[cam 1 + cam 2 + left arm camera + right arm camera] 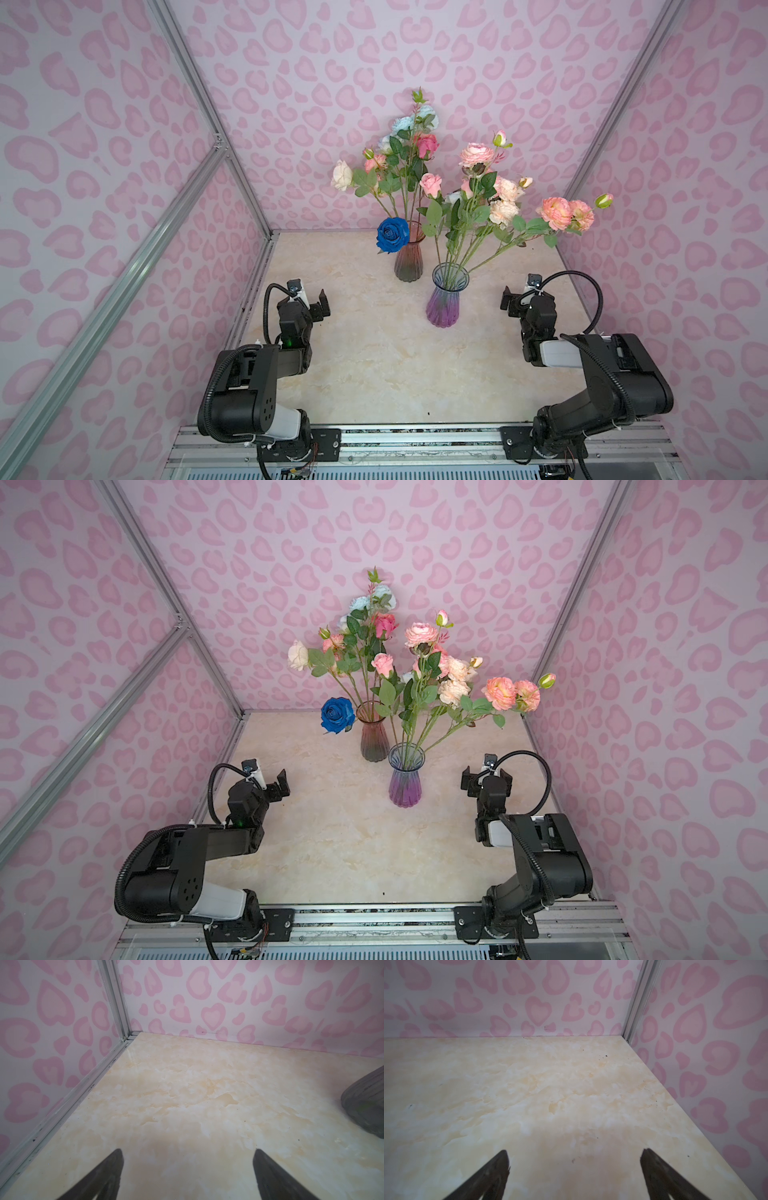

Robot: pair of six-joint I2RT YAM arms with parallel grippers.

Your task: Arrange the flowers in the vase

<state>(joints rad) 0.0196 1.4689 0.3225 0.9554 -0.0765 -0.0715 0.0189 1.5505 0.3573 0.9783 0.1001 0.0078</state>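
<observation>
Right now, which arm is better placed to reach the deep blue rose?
Left, likely: the deep blue rose hangs nearer the left gripper; the right gripper would cross the purple vase. Both open, empty.

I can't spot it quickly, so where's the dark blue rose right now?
In both top views the dark blue rose sits left of the rim of the reddish-brown vase, toward the back wall, behind and left of the purple vase.
</observation>
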